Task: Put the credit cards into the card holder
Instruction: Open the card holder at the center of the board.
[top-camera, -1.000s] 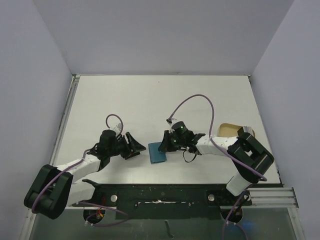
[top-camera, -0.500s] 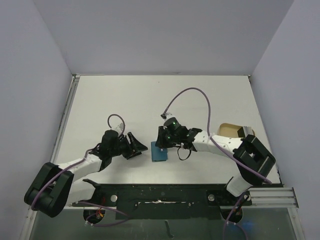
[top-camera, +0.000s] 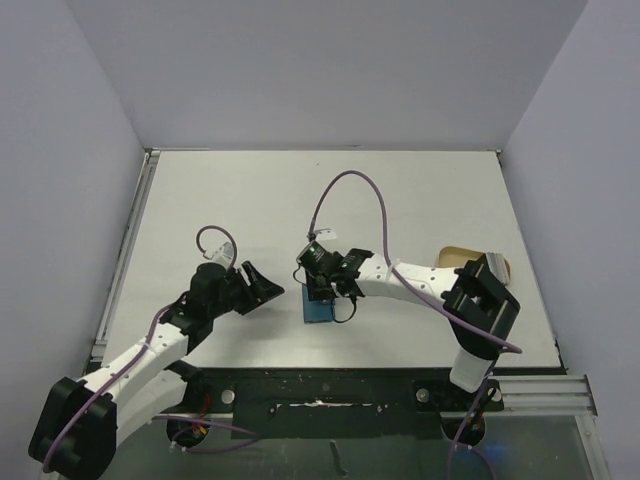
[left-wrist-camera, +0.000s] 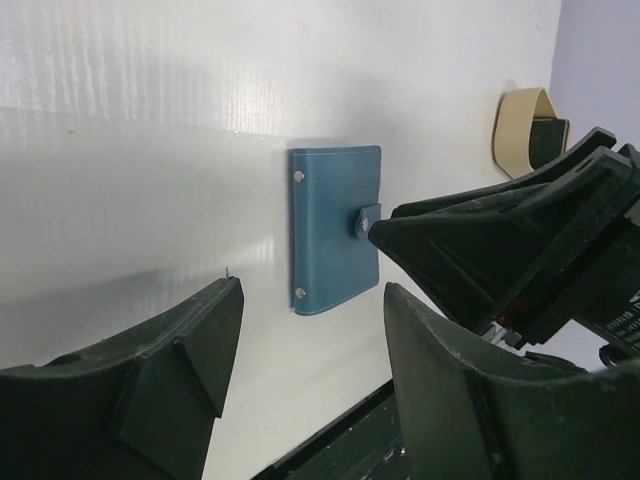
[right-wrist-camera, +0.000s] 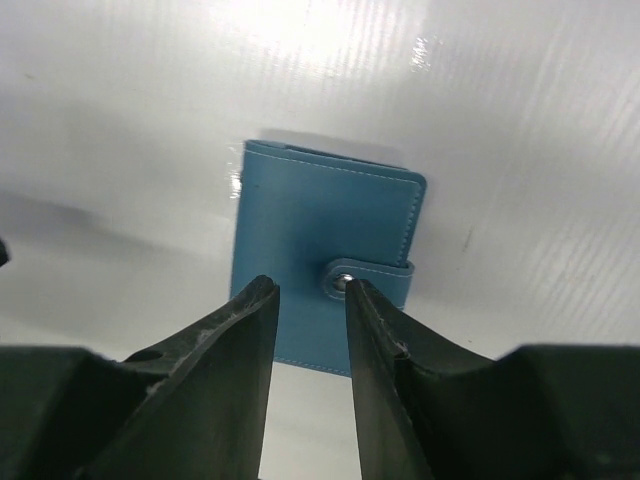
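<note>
The card holder is a small teal-blue wallet lying flat and closed near the table's front edge, its snap tab fastened. It also shows in the left wrist view and the right wrist view. My right gripper hovers just above the card holder, fingers apart with nothing between them; one fingertip sits close to the snap. My left gripper stands open a little to the wallet's left, empty. The credit cards seem to stand in the tan looped object at the table's right side.
A tan looped object lies at the right side of the table behind the right arm, seen too in the left wrist view. The black front rail runs just below the wallet.
The right gripper swung left over the card holder and its jaws went from shut to apart. The left arm drew back slightly, its gripper staying open.
</note>
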